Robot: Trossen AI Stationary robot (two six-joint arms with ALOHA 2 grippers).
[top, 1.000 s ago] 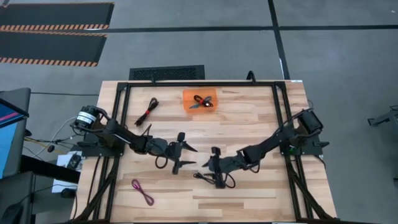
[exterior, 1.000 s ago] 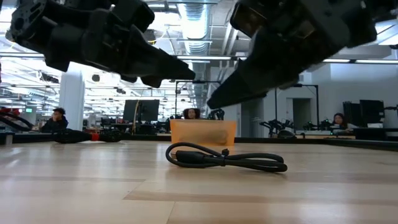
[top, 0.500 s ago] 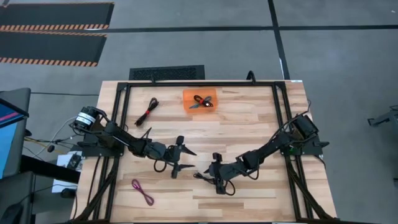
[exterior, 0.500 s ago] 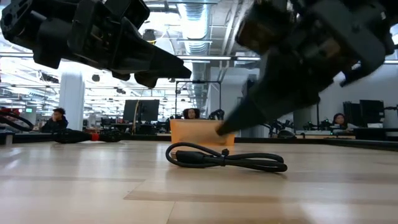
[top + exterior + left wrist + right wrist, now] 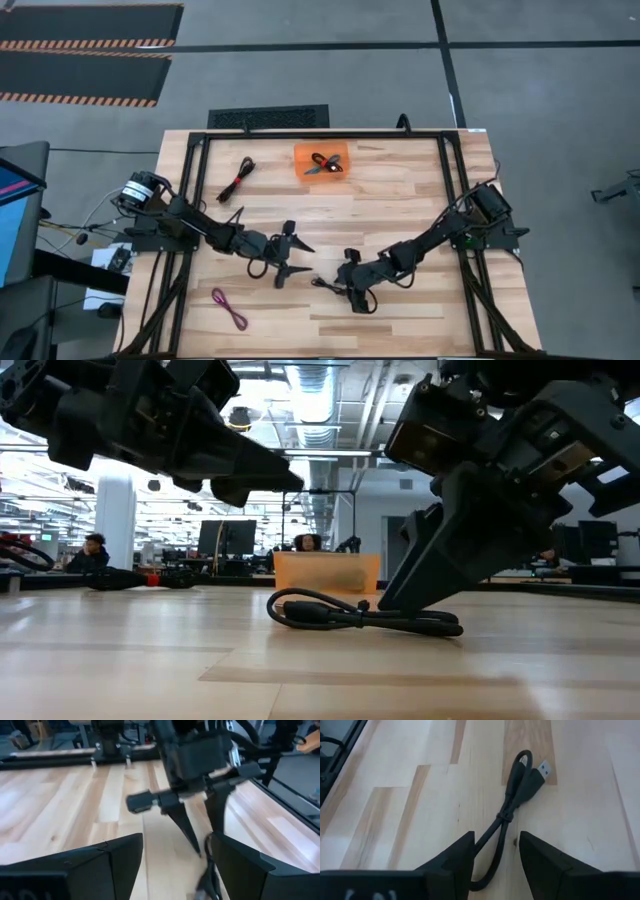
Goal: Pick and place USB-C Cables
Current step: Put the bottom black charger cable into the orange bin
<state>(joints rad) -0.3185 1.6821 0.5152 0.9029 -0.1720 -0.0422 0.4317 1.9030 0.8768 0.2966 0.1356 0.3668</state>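
From above, the right gripper (image 5: 352, 291) sits low over the black cable (image 5: 328, 287) near the front middle of the table (image 5: 400, 200), its fingers spread to either side of the cable. The left gripper (image 5: 292, 258) hangs just beside it, also spread wide. The magenta cable (image 5: 230, 308) lies near the front left, a red-and-black cable (image 5: 236, 180) lies near the back left, and the orange tray (image 5: 321, 160) at the back middle holds more cables whose colours are hard to separate.

At table height, the black cable (image 5: 362, 615) lies flat in front of the orange tray (image 5: 326, 572), and the right gripper's fingers (image 5: 432, 565) reach down to the wood at the cable's end. The left gripper (image 5: 262, 478) hovers above the table.

The left wrist camera looks across at the right gripper (image 5: 197, 832), fingers apart and pointing down at the boards.

The right wrist camera shows the black cable (image 5: 512, 805), folded, running between that gripper's own parted fingers (image 5: 455, 860), not clamped.
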